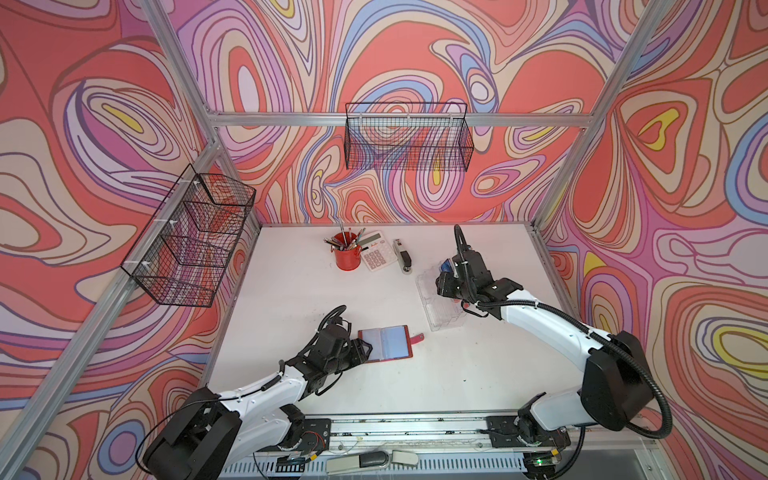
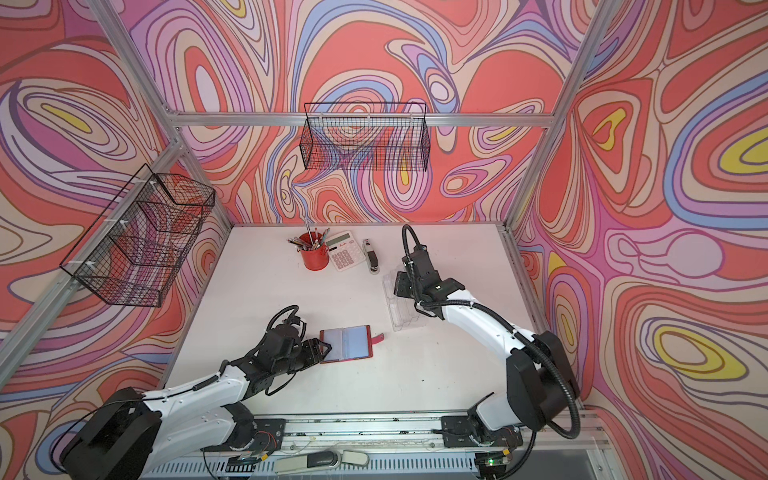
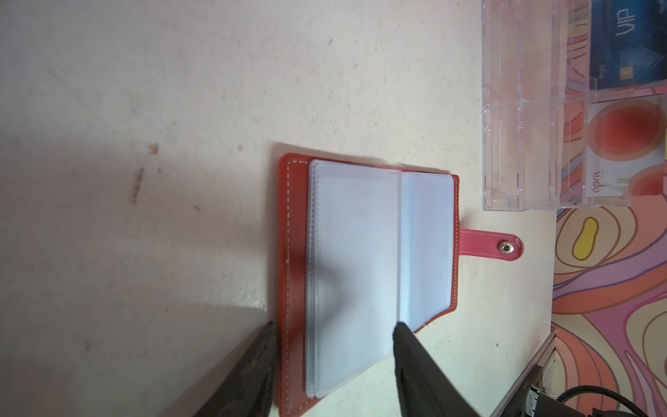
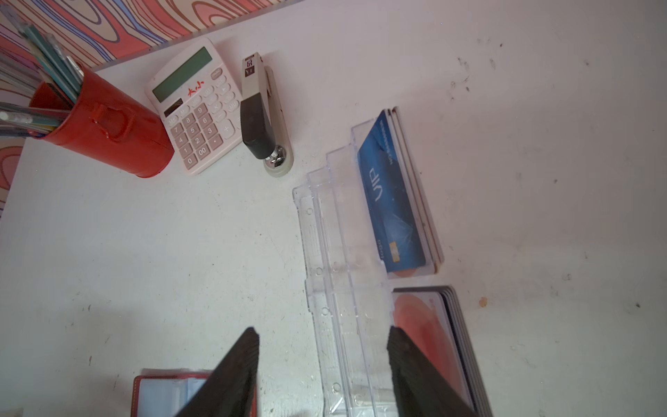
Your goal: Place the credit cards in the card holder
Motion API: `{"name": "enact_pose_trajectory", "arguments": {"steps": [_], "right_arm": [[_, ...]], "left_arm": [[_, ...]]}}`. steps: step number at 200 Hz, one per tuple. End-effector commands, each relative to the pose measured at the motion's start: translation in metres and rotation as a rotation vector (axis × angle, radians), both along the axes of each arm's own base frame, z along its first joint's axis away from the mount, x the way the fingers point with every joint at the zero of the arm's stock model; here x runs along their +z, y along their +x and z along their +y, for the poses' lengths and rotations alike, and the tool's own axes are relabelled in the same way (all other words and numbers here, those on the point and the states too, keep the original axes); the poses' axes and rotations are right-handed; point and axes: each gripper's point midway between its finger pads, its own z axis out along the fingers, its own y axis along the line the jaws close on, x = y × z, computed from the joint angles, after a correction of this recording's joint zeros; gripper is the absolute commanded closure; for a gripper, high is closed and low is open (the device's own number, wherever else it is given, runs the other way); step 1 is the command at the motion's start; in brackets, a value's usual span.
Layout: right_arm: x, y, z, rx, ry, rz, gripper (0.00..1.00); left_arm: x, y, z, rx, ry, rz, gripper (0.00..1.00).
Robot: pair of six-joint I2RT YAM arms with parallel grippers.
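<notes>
The red card holder (image 1: pixel 390 341) (image 2: pixel 353 343) lies open on the white table, clear sleeves up and snap tab (image 3: pixel 505 247) out to the side. My left gripper (image 1: pixel 365 347) (image 3: pixel 334 337) is open at its left end, one finger by the red cover's outer edge, the other near the fold. The credit cards stand in a clear acrylic tray (image 1: pixel 440 309) (image 4: pixel 335 252): a blue stack (image 4: pixel 393 202) (image 3: pixel 628 43) and a pale stack with a red-orange circle (image 4: pixel 422 325) (image 3: pixel 624 144). My right gripper (image 1: pixel 448 286) (image 4: pixel 323 337) hangs open over the tray, holding nothing.
At the back of the table stand a red pen cup (image 1: pixel 347 255), a white calculator (image 1: pixel 376 251) and a stapler (image 1: pixel 403 255). Black wire baskets hang on the left wall (image 1: pixel 191 241) and back wall (image 1: pixel 409 137). Aluminium frame posts edge the table.
</notes>
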Motion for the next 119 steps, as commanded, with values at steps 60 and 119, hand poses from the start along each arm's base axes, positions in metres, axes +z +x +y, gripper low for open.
{"name": "enact_pose_trajectory", "arguments": {"steps": [60, 119], "right_arm": [[0.037, 0.055, -0.025, 0.013, -0.188, 0.007, 0.41], [-0.009, 0.069, -0.032, 0.154, -0.221, 0.157, 0.49]], "left_arm": [[0.049, -0.02, 0.065, 0.08, 0.228, -0.156, 0.29], [0.083, -0.035, 0.123, 0.224, 0.367, -0.29, 0.13]]}}
